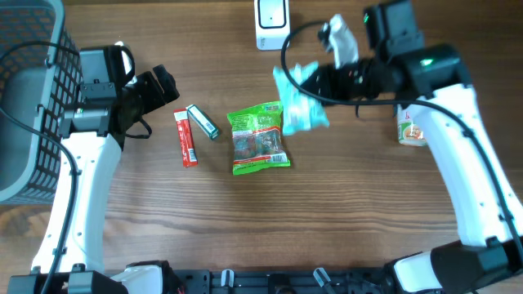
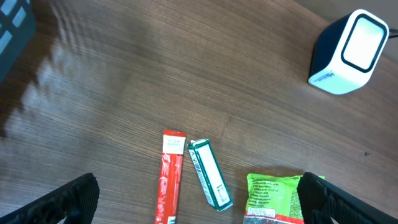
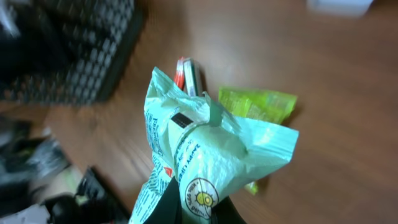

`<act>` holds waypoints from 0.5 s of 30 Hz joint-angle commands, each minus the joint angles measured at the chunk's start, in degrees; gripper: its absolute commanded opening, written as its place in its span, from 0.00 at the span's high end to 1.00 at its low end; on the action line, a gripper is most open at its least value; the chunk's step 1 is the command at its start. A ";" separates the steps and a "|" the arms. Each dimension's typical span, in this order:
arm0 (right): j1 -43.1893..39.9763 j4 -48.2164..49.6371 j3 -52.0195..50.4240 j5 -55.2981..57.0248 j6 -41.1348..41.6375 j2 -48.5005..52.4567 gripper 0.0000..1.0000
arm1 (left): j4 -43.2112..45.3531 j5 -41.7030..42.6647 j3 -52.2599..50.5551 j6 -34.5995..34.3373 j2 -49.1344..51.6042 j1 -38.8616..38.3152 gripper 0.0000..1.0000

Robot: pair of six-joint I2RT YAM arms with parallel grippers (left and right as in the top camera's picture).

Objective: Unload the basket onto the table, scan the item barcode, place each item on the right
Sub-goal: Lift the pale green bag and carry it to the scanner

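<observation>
Right hand (image 3: 196,204) — pinching pale-green bag (image 3: 208,140).

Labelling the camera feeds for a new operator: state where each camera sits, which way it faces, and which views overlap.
Overhead: fixed above the table, facing straight down; both arms show, with left gripper and right gripper.
Left wrist: on the left arm, facing down between its open fingers at the red stick and scanner.
Right wrist: on the right arm, facing the pale bag it clamps; a dark finger shows.
Shared: all three show the green packet.
</observation>
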 commanded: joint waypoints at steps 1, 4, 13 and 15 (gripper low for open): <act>1.51 -3.50 15.37 9.97 0.72 3.78 0.96 | -0.02 -0.35 0.17 0.33 0.22 0.22 0.00; 2.82 -7.15 26.36 17.94 -0.92 8.94 0.96 | -0.02 -0.35 0.17 0.35 0.22 0.22 0.00; 14.32 12.61 29.55 55.39 -17.97 20.81 0.96 | -0.02 -0.35 0.17 0.33 0.22 0.22 0.00; 16.61 18.80 29.55 62.34 -24.35 24.17 0.95 | -0.02 -0.35 0.17 0.33 0.22 0.22 0.00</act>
